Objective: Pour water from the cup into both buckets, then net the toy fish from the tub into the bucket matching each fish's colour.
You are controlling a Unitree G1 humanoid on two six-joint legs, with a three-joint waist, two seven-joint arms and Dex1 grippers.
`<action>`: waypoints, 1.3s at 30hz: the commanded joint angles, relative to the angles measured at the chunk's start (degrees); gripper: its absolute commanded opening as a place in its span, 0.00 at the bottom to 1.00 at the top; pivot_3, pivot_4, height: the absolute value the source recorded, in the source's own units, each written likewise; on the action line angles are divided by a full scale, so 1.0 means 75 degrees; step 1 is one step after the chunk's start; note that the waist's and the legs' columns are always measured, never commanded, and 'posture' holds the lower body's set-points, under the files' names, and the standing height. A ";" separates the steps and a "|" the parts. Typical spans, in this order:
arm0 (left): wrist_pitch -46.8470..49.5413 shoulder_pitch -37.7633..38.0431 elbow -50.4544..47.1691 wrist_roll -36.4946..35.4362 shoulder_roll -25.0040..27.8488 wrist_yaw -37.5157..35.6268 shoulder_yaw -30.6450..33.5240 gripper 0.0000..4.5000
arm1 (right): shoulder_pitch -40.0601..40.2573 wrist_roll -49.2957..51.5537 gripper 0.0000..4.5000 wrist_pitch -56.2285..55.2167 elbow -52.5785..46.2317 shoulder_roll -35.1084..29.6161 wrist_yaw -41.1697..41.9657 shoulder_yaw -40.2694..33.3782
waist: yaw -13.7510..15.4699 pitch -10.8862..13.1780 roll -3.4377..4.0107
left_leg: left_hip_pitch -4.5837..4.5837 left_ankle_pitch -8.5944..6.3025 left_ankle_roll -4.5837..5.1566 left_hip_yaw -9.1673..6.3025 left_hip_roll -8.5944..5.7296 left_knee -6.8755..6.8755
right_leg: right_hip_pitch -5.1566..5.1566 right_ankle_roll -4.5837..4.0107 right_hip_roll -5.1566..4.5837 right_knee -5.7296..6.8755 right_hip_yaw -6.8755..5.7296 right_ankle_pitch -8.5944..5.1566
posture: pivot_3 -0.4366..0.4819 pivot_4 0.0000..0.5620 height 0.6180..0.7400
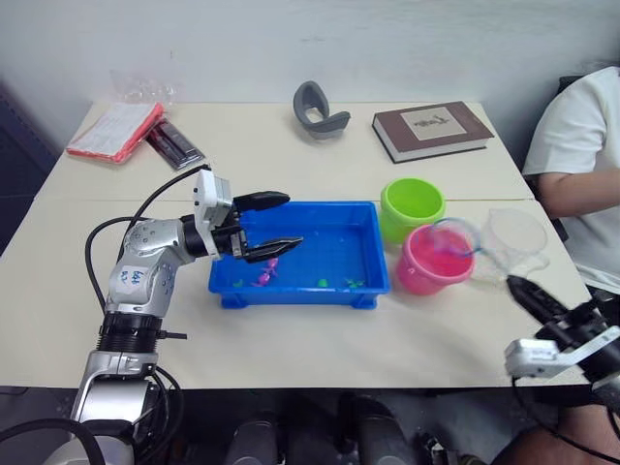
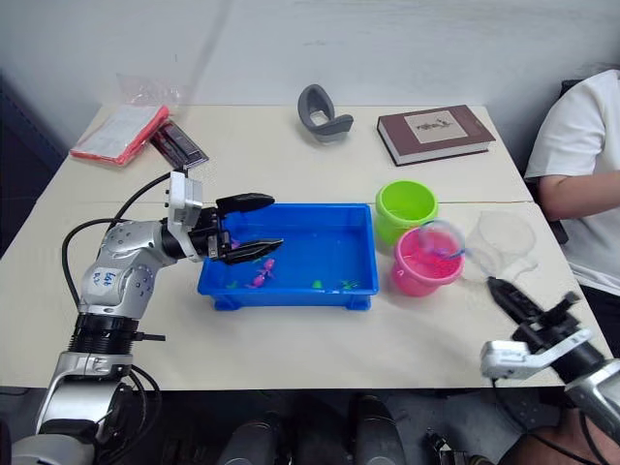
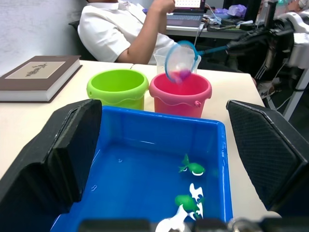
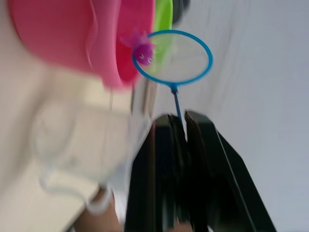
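Cream table (image 1: 291, 165) fills the left eye view, with a book (image 1: 432, 129) at 1 o'clock and a person's sleeve (image 1: 581, 136) at 3 o'clock. Mid-table sits the blue tub (image 1: 334, 291); the left gripper (image 1: 268, 225) hangs over its 9 o'clock end, fingers spread, gripping nothing. In the right eye view, the right gripper (image 2: 506, 294) at 4 o'clock pinches the net (image 2: 441, 238) by its handle, hoop over the pink bucket (image 2: 423, 263); the green bucket (image 2: 407, 207) touches it at 11 o'clock, the cup (image 2: 506, 242) just beside at 3 o'clock. The left wrist view shows green fish (image 3: 192, 168) in the tub. The right wrist view shows a pink fish (image 4: 143, 52) in the mesh, at 12 o'clock from the fingers. I think a tilt too soon could drop it past the rim.
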 commanded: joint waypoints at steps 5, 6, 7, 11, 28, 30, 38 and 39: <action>-0.0139 -0.0111 -0.0115 -0.0020 0.0031 -0.0044 0.0102 0.99 | -0.0111 0.0092 0.00 0.0028 0.0157 -0.0156 -0.0262 -0.0198 | -0.0002 0.0000 0.0001 | 0.0000 0.0000 -0.0002 0.0000 -0.0001 0.0000 | -0.0001 0.0000 0.0000 0.0003 0.0001 0.0000 | 0.48 0.27 1.00; -0.0143 -0.0119 -0.0098 -0.0027 0.0032 -0.0020 0.0133 0.99 | -0.0201 0.0098 0.00 0.0208 0.0373 -0.0155 -0.0370 -0.0371 | -0.0002 0.0000 0.0001 | -0.0001 0.0000 -0.0002 0.0000 0.0000 0.0000 | -0.0001 0.0000 0.0001 0.0002 0.0001 0.0000 | 0.48 0.27 1.00; -0.0109 -0.0124 -0.0109 -0.0071 0.0009 0.0034 0.0179 0.99 | -0.0198 0.0006 0.00 0.0014 0.0383 -0.0265 -0.0398 -0.0259 | -0.0003 0.0000 0.0001 | -0.0001 0.0000 -0.0001 0.0002 -0.0003 0.0000 | -0.0001 0.0000 -0.0002 0.0002 0.0003 0.0000 | 0.48 0.27 1.00; -0.0161 -0.0116 -0.0099 -0.0023 0.0043 -0.0023 0.0138 0.99 | -0.0178 0.0106 0.00 -0.0169 0.0270 -0.0299 -0.0366 -0.0096 | -0.0002 0.0000 0.0001 | -0.0001 0.0000 -0.0002 -0.0001 0.0001 -0.0001 | -0.0001 0.0000 0.0001 0.0000 0.0000 0.0000 | 0.48 0.27 1.00; -0.0005 0.0933 -0.0497 -0.0170 0.0906 -0.0257 0.0683 0.99 | -0.0954 0.6715 0.00 0.0967 -0.1412 -0.0692 0.3245 0.1239 | -0.0192 0.0000 0.0001 | 0.0008 -0.0002 -0.0007 -0.0008 0.0019 -0.0005 | 0.0010 -0.0003 -0.0002 -0.0001 -0.0005 -0.0001 | 0.48 0.27 1.00; -0.0115 0.1242 -0.0386 -0.0188 0.1179 -0.0315 0.0955 0.99 | -0.1450 0.8265 0.00 0.2137 -0.2004 -0.0860 0.4249 0.1879 | -0.0218 0.0001 0.0000 | 0.0014 -0.0003 -0.0008 -0.0007 0.0028 -0.0004 | 0.0010 -0.0007 -0.0007 0.0000 -0.0004 -0.0001 | 0.48 0.27 1.00; -0.0521 0.2294 0.0089 -0.0087 0.2109 -0.0338 0.1965 0.99 | -0.4416 1.1288 0.00 0.7629 -0.3363 -0.0846 0.5292 0.4033 | -0.0051 0.0002 -0.0001 | -0.0006 -0.0023 -0.0010 -0.0033 0.0054 0.0008 | 0.0003 -0.0040 -0.0018 -0.0017 -0.0045 0.0001 | 0.48 0.27 1.00; -0.0478 0.2503 0.0005 -0.0139 0.2197 -0.0286 0.2143 0.99 | -0.5013 1.0988 0.00 0.8470 -0.3298 -0.0840 0.5183 0.4465 | -0.0033 0.0002 -0.0001 | -0.0007 -0.0030 -0.0010 -0.0032 0.0055 0.0010 | 0.0001 -0.0041 -0.0022 -0.0019 -0.0048 0.0001 | 0.48 0.27 1.00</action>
